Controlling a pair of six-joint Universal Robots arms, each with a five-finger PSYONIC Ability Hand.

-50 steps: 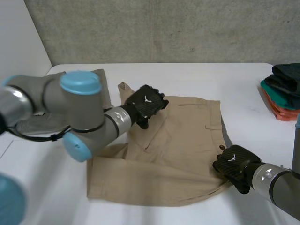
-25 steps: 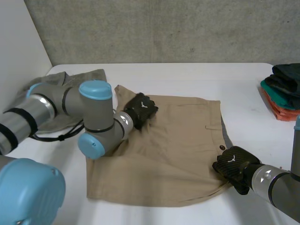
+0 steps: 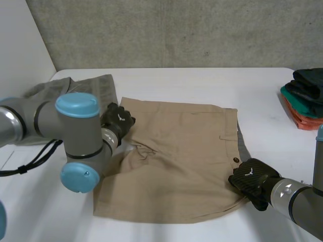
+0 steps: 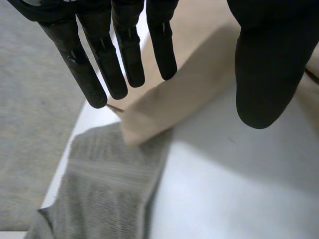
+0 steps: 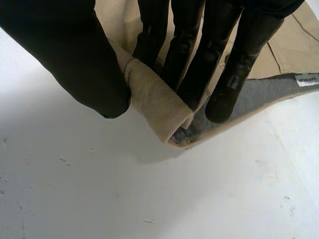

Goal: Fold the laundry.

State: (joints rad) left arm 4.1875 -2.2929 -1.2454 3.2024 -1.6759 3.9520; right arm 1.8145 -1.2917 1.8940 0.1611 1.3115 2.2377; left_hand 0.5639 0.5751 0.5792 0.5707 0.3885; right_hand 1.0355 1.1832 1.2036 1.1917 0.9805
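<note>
Khaki shorts (image 3: 181,151) lie spread across the middle of the white table (image 3: 202,83). My left hand (image 3: 118,120) hovers at their far left corner. In the left wrist view its fingers (image 4: 124,55) are straight and the thumb stands apart. The khaki corner (image 4: 184,84) lies loose below them, unheld. My right hand (image 3: 251,179) is at the near right corner, by the waistband. There its thumb (image 5: 65,50) and fingers pinch a rolled fold of the khaki cloth (image 5: 154,99), with the grey inner lining (image 5: 239,102) showing beside it.
A grey garment (image 3: 75,85) lies crumpled at the far left of the table, reaching under the shorts' corner (image 4: 109,189). A stack of folded clothes (image 3: 305,98) sits at the right edge. Bare table lies in front of the shorts.
My left hand carried the shorts' corner leftward, laid it flat and let go. The folded-over cloth is now spread out. The right hand has kept its pinch in place.
</note>
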